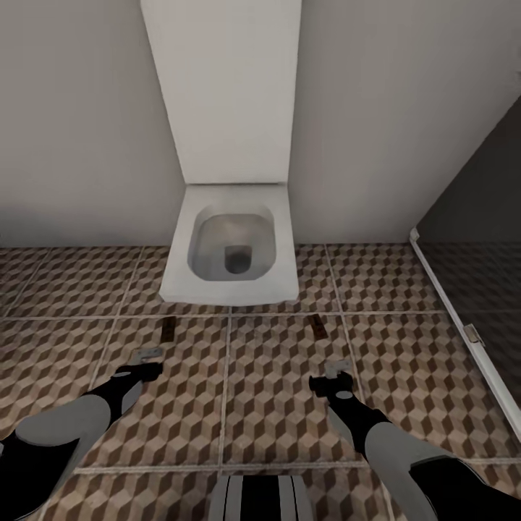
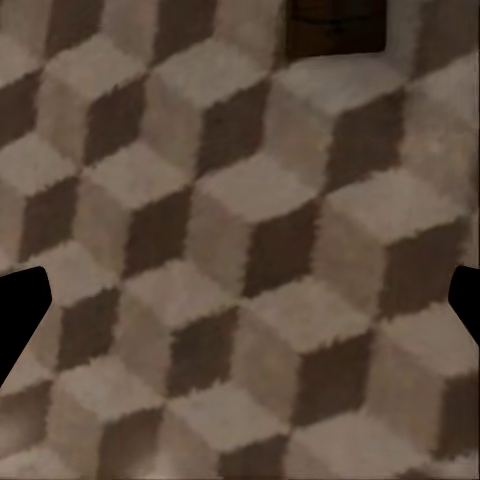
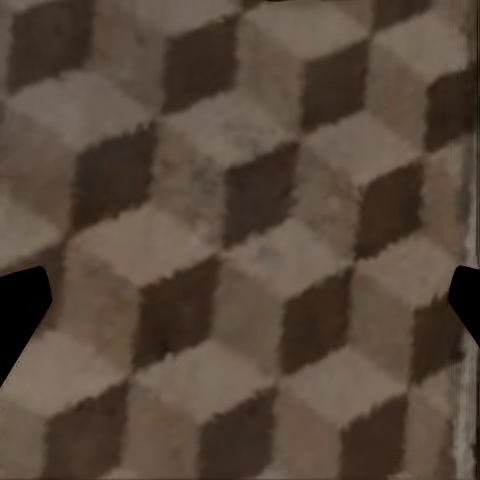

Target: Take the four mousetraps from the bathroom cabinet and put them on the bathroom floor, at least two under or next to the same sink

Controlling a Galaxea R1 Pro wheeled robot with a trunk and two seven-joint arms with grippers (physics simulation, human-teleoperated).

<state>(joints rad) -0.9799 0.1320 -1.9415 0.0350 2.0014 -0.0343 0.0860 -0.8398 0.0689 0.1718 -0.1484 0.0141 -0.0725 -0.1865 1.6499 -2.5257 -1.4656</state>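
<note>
Floor: cube-pattern tiles with pale grout, running from the wall to the robot's base.
Toilet: white, square bowl at 12 o'clock, lid raised against the wall.
Left trap: small dark slab lying flat on the floor, just in front of the toilet's left corner, at about 11 o'clock from the base. The left wrist view shows it too, flat on the tiles and cut off by the picture's edge.
Right trap: a second dark slab flat on the floor, in front of the toilet's right corner at about 1 o'clock; well apart from the left trap, a grout line between them.
Left claw: low over the floor, at 6 o'clock from the left trap and near it, not touching. Released: its dark finger tips sit at opposite edges of the wrist view with bare tile between.
Right claw: low over the floor, at about 5 o'clock from the right trap, apart from it. Released too, fingertips wide apart, nothing between but tile.
Shower screen: dark glass panel with a white frame at 3 o'clock.
</note>
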